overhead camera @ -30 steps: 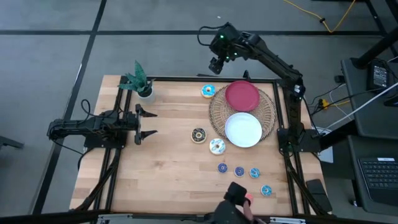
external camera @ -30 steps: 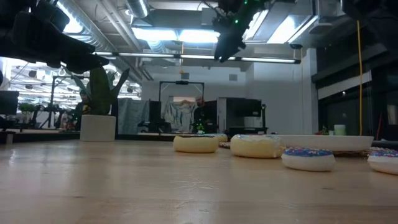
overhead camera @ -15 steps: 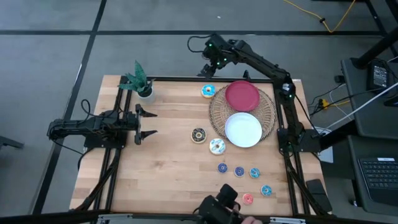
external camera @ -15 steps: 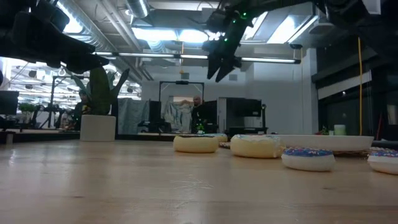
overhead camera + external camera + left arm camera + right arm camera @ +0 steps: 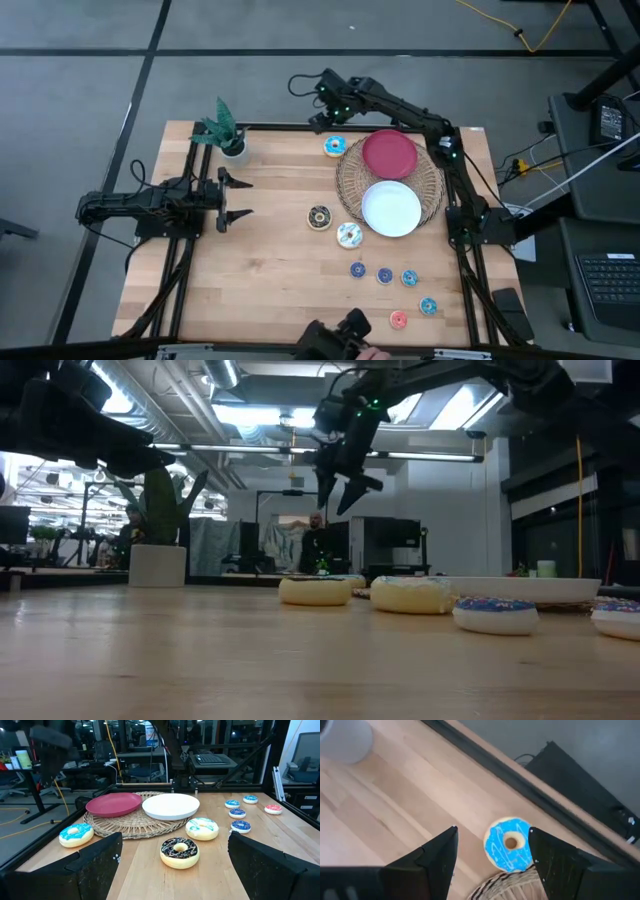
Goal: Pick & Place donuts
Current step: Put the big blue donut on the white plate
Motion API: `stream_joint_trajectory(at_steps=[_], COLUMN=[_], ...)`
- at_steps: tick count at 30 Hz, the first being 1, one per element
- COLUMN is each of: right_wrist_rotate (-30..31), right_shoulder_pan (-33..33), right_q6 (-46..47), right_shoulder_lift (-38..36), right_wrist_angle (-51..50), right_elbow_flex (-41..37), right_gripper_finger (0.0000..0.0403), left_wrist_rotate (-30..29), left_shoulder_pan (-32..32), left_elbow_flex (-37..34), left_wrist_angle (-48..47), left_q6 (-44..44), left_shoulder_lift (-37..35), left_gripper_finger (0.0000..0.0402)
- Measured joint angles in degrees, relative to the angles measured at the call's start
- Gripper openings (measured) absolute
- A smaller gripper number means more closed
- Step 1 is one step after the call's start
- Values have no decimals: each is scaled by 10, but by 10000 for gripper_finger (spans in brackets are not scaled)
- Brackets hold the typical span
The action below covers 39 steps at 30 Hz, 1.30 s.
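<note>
Three larger donuts lie flat on the table: blue-iced (image 5: 334,147) near the far edge, dark chocolate (image 5: 319,217) and white-iced (image 5: 349,235) mid-table. Several coin-sized blue donuts (image 5: 385,275) and a red-pink one (image 5: 399,320) lie near the front right. My right gripper (image 5: 322,110) hangs open high over the far edge, pointing steeply down. In its wrist view the blue-iced donut (image 5: 509,843) shows far below, between the fingers. My left gripper (image 5: 235,198) waits open and level at the table's left, facing the chocolate donut (image 5: 179,852).
A red plate (image 5: 389,154) and a white plate (image 5: 391,208) rest on a round wicker mat (image 5: 345,185) at the right. A potted plant (image 5: 232,145) stands at the far left corner. A dark object (image 5: 335,340) sits at the near edge. Bare wood lies left of the donuts.
My right gripper has come down and gone toward the table's left along the far edge, rolling about its own axis, and it stays open. The dark object at the near edge has slid left, uncovering the red-pink donut.
</note>
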Motion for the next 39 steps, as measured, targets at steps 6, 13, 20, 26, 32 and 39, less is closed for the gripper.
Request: stream_joint_trajectory(at_steps=[6, 13, 20, 26, 32, 39], right_wrist_rotate=[8, 24, 28, 28, 29, 29], right_shoulder_pan=[10, 16, 21, 22, 22, 22], right_q6=[39, 50, 45, 41, 32, 14], right_shoulder_lift=[24, 50, 79, 104, 124, 145], right_wrist_angle=[-4, -12, -20, -21, -28, -26], right_elbow_flex=[0, 0, 0, 0, 0, 0], right_gripper_finger=[243, 243, 243, 243, 243, 243], left_wrist_rotate=[0, 0, 0, 0, 0, 0], left_shoulder_pan=[0, 0, 0, 0, 0, 0], left_elbow_flex=[0, 0, 0, 0, 0, 0], left_wrist_angle=[0, 0, 0, 0, 0, 0], left_q6=[0, 0, 0, 0, 0, 0], left_shoulder_lift=[0, 0, 0, 0, 0, 0], left_gripper_finger=[354, 353, 353, 353, 354, 353])
